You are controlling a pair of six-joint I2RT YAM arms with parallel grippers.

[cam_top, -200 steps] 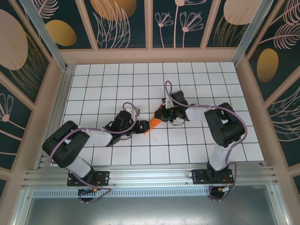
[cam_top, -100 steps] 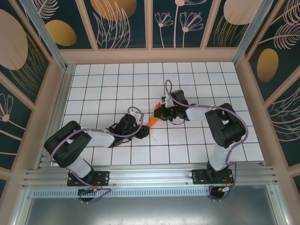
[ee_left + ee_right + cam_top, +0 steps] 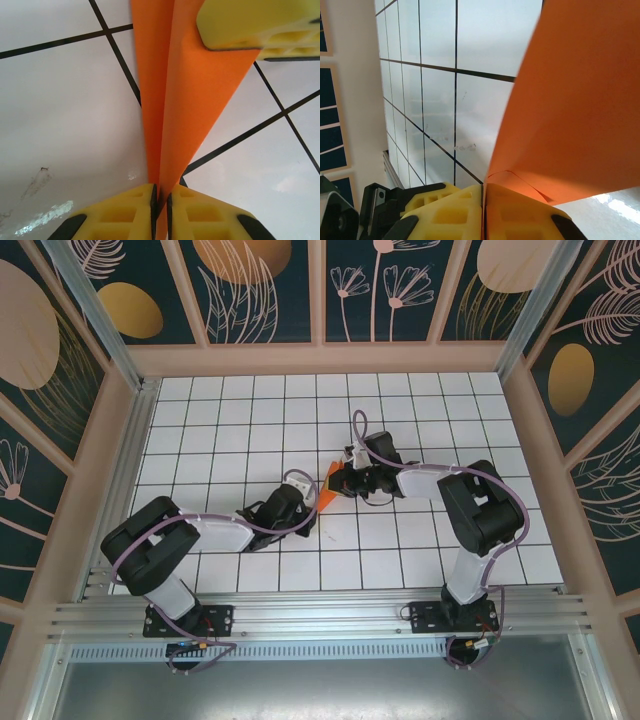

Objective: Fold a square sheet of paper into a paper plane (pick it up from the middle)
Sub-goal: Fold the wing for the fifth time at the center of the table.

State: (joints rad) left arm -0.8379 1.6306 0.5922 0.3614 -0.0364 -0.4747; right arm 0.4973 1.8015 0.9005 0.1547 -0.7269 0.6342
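Pinching opposite ends of the paper plane: left gripper and right gripper.

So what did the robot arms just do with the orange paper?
The left gripper lowered to the orange paper and pinched shut on its narrow end. The right gripper stayed clamped on the other end.

Matt orange paper plane, ribbed yellow plastic fingers, glossy white table with faint scuffs
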